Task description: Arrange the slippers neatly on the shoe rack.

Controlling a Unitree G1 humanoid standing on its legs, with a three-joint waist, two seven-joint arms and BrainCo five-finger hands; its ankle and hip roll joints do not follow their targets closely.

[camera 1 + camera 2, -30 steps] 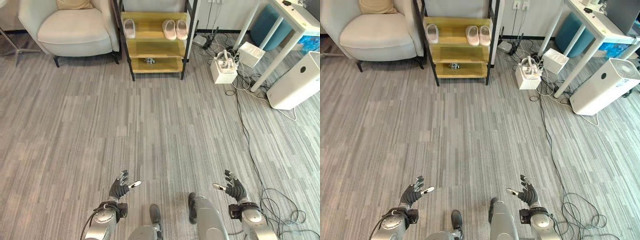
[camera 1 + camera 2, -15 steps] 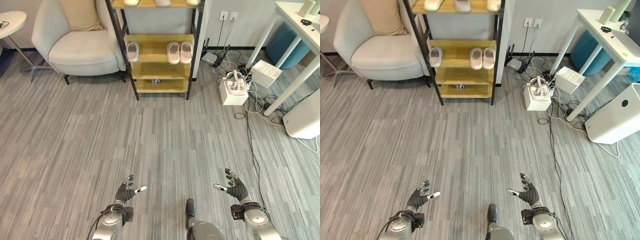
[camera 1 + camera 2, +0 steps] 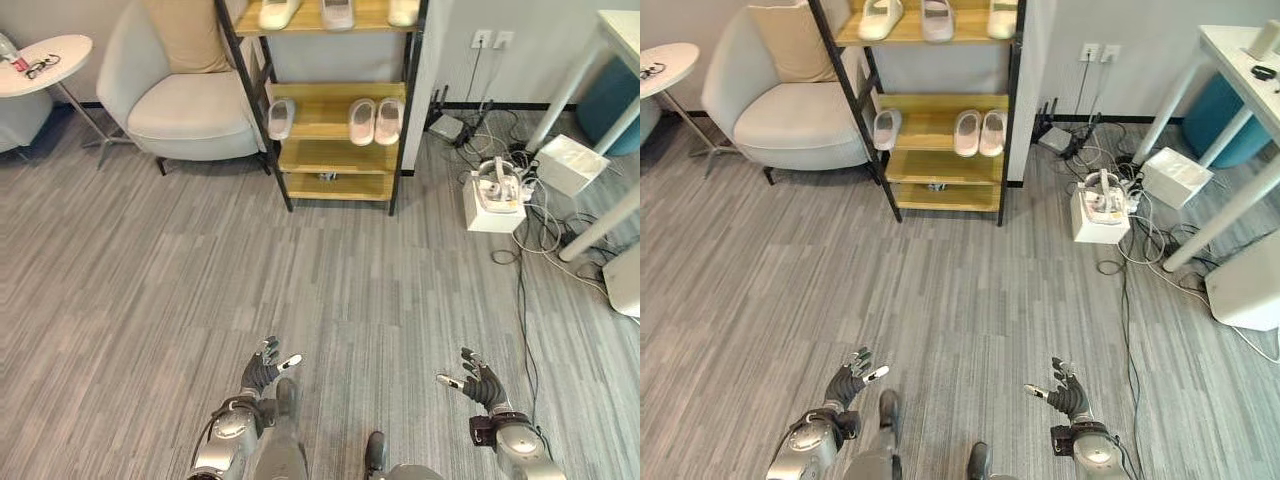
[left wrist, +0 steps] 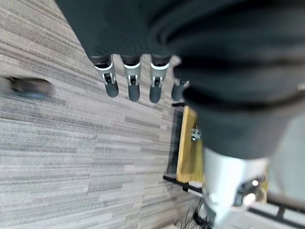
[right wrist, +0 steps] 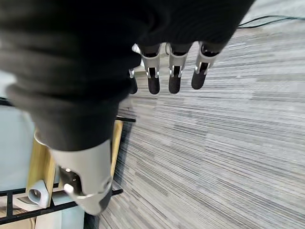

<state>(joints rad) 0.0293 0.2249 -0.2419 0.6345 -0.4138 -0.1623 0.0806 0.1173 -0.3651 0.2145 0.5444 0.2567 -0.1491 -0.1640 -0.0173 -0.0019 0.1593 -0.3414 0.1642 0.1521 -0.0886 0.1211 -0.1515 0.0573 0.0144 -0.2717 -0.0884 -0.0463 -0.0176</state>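
- Shoe rack (image 3: 940,130), black frame with wooden shelves, stands at top centre of the frame against the wall.
- Top shelf: three pale slippers (image 3: 923,17) in a row.
- Middle shelf: a single slipper (image 3: 885,129) at the left end; a pair of pink slippers (image 3: 978,132) side by side towards the right.
- Bottom shelf: a small dark object (image 3: 936,186), too small to identify.
- Left hand (image 3: 848,381), lower left, fingers spread and straight, holding nothing, above the grey floor (image 3: 940,290).
- Right hand (image 3: 1066,396), lower right, likewise spread and empty.
- Beige armchair (image 3: 790,100) just left of the rack; white box with cables (image 3: 1100,208) to its right.
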